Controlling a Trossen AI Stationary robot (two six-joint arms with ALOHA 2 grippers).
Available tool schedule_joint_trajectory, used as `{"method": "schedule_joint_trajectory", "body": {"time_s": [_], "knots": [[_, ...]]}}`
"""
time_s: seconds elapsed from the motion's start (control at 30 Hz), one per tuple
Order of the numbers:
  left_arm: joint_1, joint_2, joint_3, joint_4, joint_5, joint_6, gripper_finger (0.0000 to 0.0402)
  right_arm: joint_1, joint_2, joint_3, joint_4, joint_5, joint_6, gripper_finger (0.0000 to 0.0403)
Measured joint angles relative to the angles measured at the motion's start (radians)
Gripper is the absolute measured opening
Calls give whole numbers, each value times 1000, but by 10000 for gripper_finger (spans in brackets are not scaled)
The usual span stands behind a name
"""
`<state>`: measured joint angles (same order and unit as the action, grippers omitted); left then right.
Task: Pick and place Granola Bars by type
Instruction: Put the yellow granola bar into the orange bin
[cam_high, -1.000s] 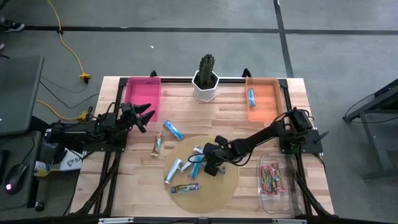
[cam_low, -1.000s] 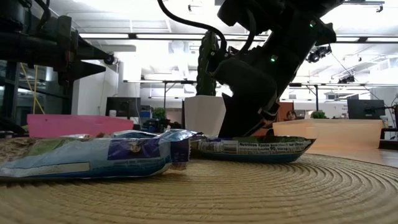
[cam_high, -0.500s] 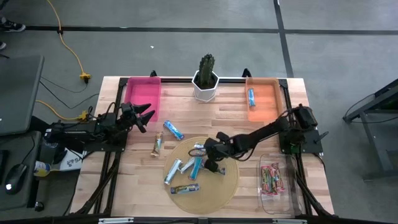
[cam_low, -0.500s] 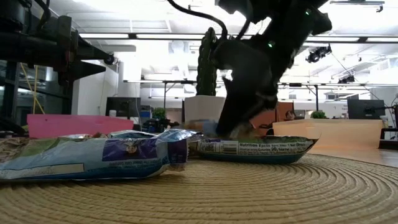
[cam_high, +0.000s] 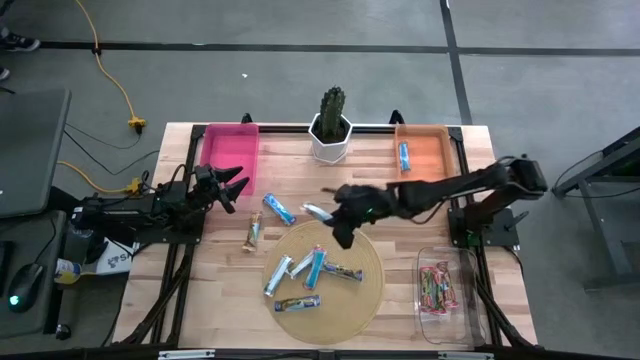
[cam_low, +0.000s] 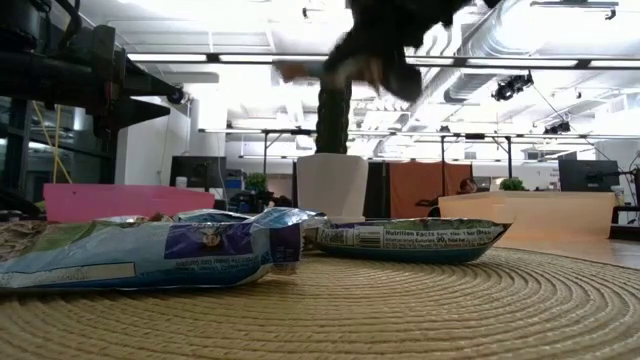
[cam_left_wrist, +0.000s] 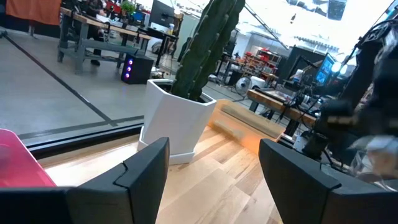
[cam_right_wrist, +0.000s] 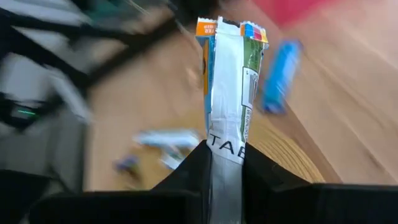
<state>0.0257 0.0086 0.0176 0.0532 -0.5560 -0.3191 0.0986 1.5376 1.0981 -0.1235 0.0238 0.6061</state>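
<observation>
On the woven mat (cam_low: 400, 310), farther back in the low view, a bar's wrapper (cam_low: 405, 238) is printed "Nutrition Facts". Above the mat's far edge, a granola bar (cam_right_wrist: 230, 93) is pinched upright between the pressed fingers of the right gripper (cam_high: 335, 215); "TAB" is legible on its wrapper. Farther left, the left gripper (cam_high: 232, 187) is held spread beside the pink bin (cam_high: 232, 155).

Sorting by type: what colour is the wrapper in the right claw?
Mostly white bar with orange, green and blue patches at the end; clearest in the right wrist view.
</observation>
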Motion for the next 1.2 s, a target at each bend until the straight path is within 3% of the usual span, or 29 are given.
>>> {"method": "schedule_joint_trajectory", "body": {"time_s": [0.23, 0.47, 0.73, 1.0, 1.2], "knots": [[0, 0, 0, 0, 2, 0, 245, -21, -102, 0, 201, -111, -55, 45], [0, 0, 0, 0, 4, 0, 245, -21, -128, 0, 325, -113, -67, 47], [0, 0, 0, 0, 5, 0, 245, -19, -127, 0, 332, -108, -83, 43], [0, 0, 0, 0, 7, 0, 245, -29, -127, 0, 219, 17, -83, 49], [0, 0, 0, 0, 7, 0, 245, -53, -126, 0, -43, 130, -16, 49]]}}
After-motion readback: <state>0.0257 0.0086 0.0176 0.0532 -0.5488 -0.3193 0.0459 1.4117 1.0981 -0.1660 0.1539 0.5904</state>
